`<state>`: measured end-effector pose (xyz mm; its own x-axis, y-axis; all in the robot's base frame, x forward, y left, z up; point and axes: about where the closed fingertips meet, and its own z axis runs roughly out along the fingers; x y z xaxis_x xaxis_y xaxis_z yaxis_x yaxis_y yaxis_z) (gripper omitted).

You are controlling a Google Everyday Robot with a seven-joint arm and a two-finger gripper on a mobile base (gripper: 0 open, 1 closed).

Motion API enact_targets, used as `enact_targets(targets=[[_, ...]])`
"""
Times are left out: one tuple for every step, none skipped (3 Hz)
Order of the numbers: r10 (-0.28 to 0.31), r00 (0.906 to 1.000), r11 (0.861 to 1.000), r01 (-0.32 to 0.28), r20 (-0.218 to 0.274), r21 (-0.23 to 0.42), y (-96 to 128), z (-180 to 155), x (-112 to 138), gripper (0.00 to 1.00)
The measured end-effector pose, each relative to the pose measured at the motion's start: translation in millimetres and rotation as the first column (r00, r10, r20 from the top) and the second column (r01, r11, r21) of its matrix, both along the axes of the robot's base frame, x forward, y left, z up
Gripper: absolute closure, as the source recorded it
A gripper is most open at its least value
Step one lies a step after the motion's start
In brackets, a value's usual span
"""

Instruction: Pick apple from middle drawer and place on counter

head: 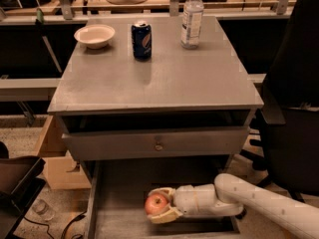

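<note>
The apple is red with yellowish patches and sits between the fingers of my gripper, inside the open middle drawer at the bottom of the view. The gripper reaches in from the right on a white arm and is shut on the apple, one finger above it and one below. The apple looks slightly raised off the drawer floor. The counter is the flat grey cabinet top above.
On the counter stand a white bowl at the back left, a blue soda can and a clear water bottle. A closed drawer front with a round knob overhangs the open drawer. A black chair stands at the right.
</note>
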<state>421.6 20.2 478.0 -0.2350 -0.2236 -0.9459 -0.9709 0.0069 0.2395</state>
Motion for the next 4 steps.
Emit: enact_targets(targets=[[-0.045,0.9986,0.999,0.045,-0.029,-0.002,-39.1,68.6,-9.4,1.00],[-0.086,0.9954,0.996,0.086,-0.043,-0.002,-62.9,123.4,0.0,1.00],[-0.127,0.9917,0.992,0.126,-0.019,-0.031,-74.3,185.8,4.7,1.00],[-0.162,0.9866,0.985,0.163,0.013,-0.060,-72.5,249.2,16.4,1.00]])
